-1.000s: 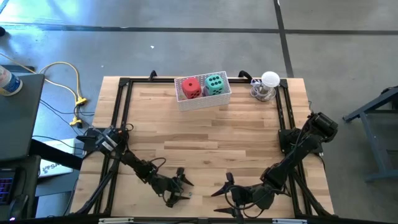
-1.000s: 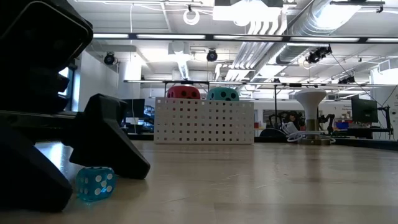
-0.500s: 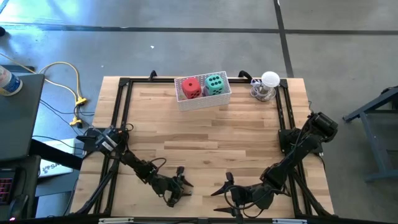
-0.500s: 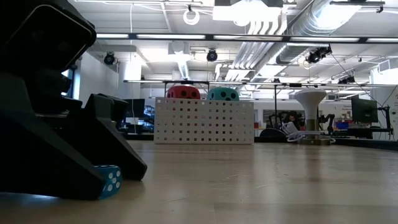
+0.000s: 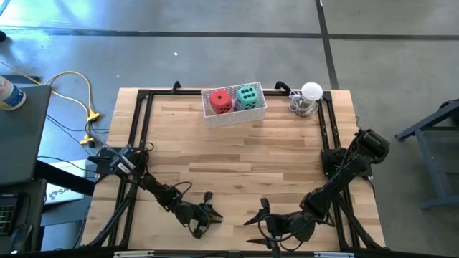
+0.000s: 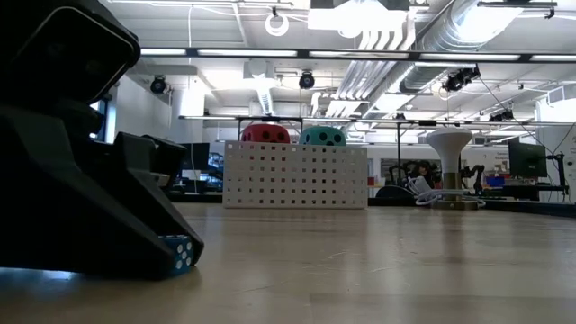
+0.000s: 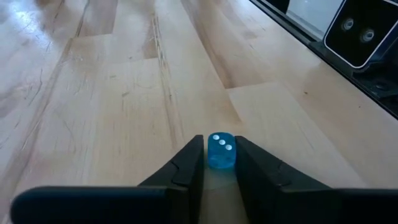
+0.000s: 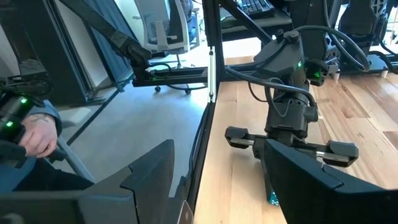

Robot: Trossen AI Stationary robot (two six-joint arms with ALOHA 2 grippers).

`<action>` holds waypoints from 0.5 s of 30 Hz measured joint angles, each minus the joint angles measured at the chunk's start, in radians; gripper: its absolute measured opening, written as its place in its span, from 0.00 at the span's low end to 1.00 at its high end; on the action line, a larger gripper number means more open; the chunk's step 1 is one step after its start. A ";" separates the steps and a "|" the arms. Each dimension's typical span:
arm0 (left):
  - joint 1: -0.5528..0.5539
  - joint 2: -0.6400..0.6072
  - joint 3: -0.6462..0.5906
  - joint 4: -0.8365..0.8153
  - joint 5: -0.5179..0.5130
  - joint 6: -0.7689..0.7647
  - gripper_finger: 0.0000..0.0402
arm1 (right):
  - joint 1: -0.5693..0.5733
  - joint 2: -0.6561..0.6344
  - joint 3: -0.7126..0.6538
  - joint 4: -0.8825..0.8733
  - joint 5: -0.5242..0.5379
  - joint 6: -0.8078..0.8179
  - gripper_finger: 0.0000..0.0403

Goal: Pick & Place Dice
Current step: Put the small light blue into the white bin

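Observation:
A small clear-blue die with white pips point(image 7: 220, 151) sits on the wooden table near its front edge; the low view shows it too point(image 6: 180, 255). My left gripper point(image 7: 219, 157) is low over the table at the front left point(image 5: 209, 213), shut on this die. A red die point(image 5: 220, 100) and a teal-green die point(image 5: 247, 96) lie in a white perforated basket point(image 5: 234, 116) at the far edge. My right gripper point(image 5: 254, 213) hangs open above the front edge, right of the left gripper, with nothing between its fingers. My left gripper pinches the blue die by two opposite side faces point(image 7: 210, 157), between its two fingertips. The fingers lie nearly level, slanting slightly down, and come from the table's left. The die stands with its bottom face on the table, three white pips facing up.
A black frame rail point(image 5: 140, 129) runs around the table. A white round-topped object point(image 5: 310, 97) stands at the far right corner. A person's hand point(image 8: 37, 138) shows beside the table in the right wrist view. Bare wood lies between the basket and the grippers.
My left gripper has shut its fingers on the blue die without moving from its place. Between the closing fingers the die has slid a little along the table toward its far edge. My right gripper has kept still.

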 joint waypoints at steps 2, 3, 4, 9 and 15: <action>0.001 0.000 0.000 0.000 0.000 0.000 0.17 | 0.000 0.000 0.000 0.000 0.000 0.003 0.59; 0.003 0.000 0.000 0.000 0.000 -0.004 0.15 | 0.000 0.000 0.000 0.000 0.000 0.012 0.59; 0.004 0.000 0.000 0.000 0.000 -0.023 0.13 | 0.000 0.000 0.000 0.000 0.000 0.023 0.59; 0.025 0.000 0.000 0.003 0.016 -0.163 0.11 | 0.000 0.000 0.000 0.001 0.000 0.056 0.59; 0.065 -0.042 -0.003 -0.027 0.050 -0.190 0.11 | 0.000 0.000 0.000 0.004 0.000 0.078 0.59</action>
